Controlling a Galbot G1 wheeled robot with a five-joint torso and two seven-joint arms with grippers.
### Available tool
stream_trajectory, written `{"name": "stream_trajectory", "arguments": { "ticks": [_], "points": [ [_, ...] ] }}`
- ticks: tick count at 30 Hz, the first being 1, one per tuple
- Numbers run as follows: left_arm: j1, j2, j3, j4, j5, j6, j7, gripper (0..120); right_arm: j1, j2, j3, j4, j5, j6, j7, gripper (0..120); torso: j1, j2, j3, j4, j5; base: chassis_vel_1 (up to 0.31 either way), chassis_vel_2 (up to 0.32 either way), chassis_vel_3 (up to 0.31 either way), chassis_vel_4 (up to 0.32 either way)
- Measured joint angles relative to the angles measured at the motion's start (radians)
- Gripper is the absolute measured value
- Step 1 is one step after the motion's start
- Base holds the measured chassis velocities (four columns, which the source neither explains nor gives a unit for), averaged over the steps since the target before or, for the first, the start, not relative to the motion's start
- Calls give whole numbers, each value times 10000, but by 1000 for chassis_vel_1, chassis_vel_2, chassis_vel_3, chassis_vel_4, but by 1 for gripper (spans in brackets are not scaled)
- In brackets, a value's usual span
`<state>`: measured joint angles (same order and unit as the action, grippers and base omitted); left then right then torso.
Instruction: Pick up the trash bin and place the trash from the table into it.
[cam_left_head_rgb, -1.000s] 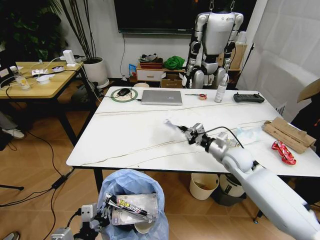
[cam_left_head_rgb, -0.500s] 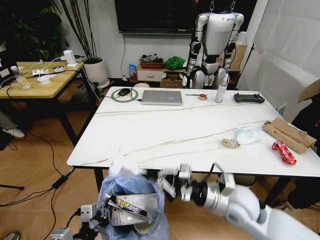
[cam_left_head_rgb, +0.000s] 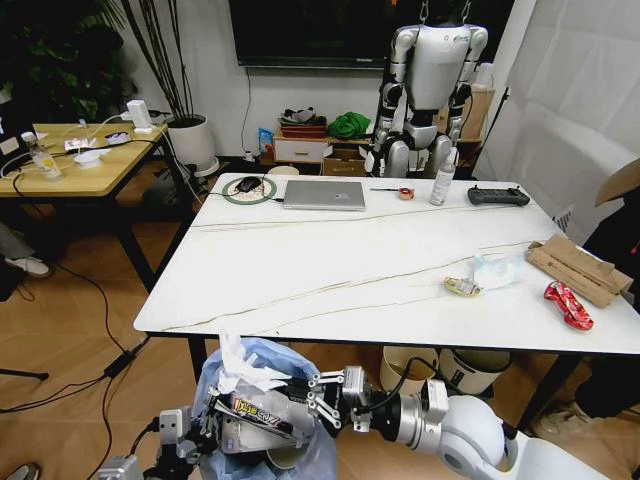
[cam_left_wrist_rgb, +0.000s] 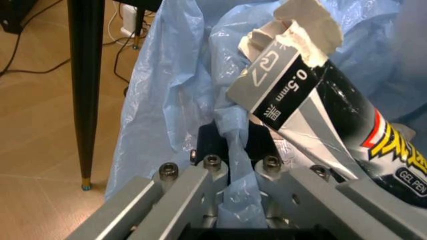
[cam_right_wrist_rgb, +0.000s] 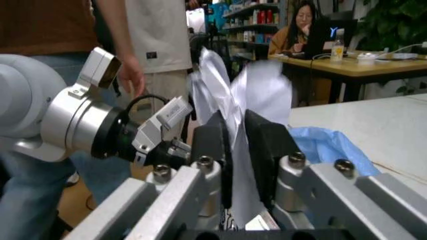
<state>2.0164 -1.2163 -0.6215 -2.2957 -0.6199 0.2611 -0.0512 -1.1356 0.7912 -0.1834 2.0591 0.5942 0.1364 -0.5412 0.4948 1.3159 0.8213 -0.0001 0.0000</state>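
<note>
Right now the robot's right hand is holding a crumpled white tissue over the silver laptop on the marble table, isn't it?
Not quite. The right hand does pinch the crumpled white tissue, but it holds it over the small bin lined with a pale-blue plastic bag below the table's near edge, as the head view shows. The silver laptop lies far back on the white marble table.
</note>
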Motion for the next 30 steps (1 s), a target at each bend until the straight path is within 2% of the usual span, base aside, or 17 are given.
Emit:
{"name": "stream_trajectory", "arguments": {
  "ticks": [2, 7, 10, 14, 16, 21, 25, 28, 30],
  "points": [
    [-1, 3, 0, -2, -6, 2, -3, 0, -21, 26, 0, -17, -23, 3, 7, 16, 0, 0, 0, 0, 0, 0, 0, 0, 0],
    [-2, -6, 31, -9, -49, 19, -20, 0, -41, 131, 85, -148, -128, 45, 82, 39, 0, 0, 0, 1, 0, 0, 0, 0, 0],
    [10, -11, 52, -6, -58, 28, -33, 0, -51, 182, 241, -147, -174, 121, 334, 46, 0, 0, 0, 1, 0, 0, 0, 0, 0],
    [49, 78, 52, 116, -90, 77, -127, 0, -139, 499, 1204, 78, -55, 30, 1753, 66, 0, 0, 0, 1, -1, 0, 0, 0, 0],
    [34, 95, 52, 132, -115, 86, -144, 0, -130, 561, 1369, 81, 41, -55, 1932, 69, 0, 0, 0, 0, 0, 0, 0, 0, 0],
    [-137, 196, 138, 218, -255, 136, -191, 0, -23, 1199, 2987, -16, 901, -1425, 3518, 90, 1, 0, 0, 1, 1, 0, 0, 0, 0],
    [-225, 251, 181, 298, -293, 144, -194, 0, -82, 1464, 3839, -332, 1002, -1635, 4359, 99, 1, 0, 0, 2, 1, 0, 0, 0, 0],
    [-306, 275, 224, 348, -342, 151, -197, 0, -416, 1501, 4693, -674, 793, -1895, 4686, 100, 2, 0, 0, 0, 0, 0, 0, 0, 0],
    [-335, 275, 236, 364, -350, 151, -200, 0, -528, 1502, 4880, -753, 653, -1943, 4701, 100, 2, 0, 1, -1, 1, 0, 0, 0, 0]
  ]
}}
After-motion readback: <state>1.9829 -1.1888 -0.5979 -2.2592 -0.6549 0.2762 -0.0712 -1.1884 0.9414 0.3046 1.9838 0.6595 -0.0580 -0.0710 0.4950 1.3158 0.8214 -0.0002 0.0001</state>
